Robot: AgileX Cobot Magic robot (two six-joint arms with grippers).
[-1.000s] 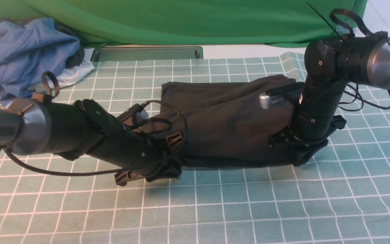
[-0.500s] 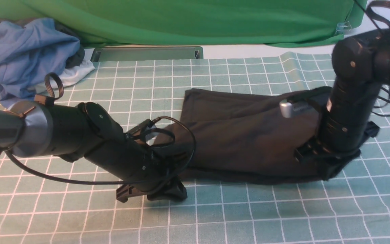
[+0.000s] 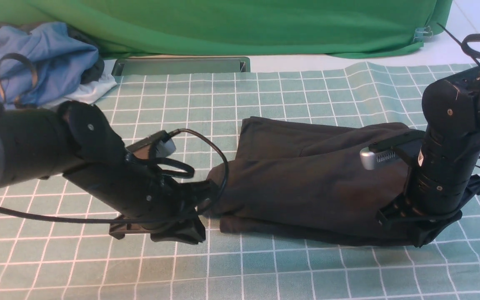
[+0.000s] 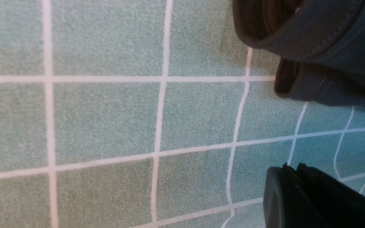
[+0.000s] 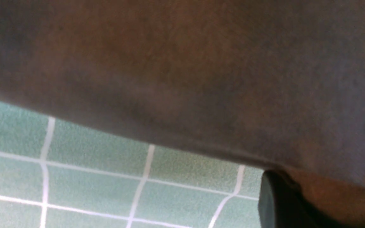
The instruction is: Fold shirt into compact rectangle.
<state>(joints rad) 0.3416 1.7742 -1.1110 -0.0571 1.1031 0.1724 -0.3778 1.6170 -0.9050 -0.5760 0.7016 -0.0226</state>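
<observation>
Front view: since a second ago we log the shirt shifted toward our right side of the checked cloth, only the right arm with it. The left gripper, earlier at the shirt's near-left corner, now sits low over the cloth just left of that corner, apart from the fabric. The right gripper stays pressed into the shirt's near-right corner. One black shirt, folded into a long band of several layers, plain side up, no print showing, lying across the centre-right of the cloth. One blue and white clothes heap at far left; one green backdrop; one grey tray at the cloth's far edge.

Left wrist view: one dark fingertip over bare checked cloth; two hemmed shirt edges lie beyond it, untouched. We see nothing held; the jaws stand shut.

Right wrist view: shirt fabric fills most of the frame, draped over one fingertip; the fabric appears gripped.
</observation>
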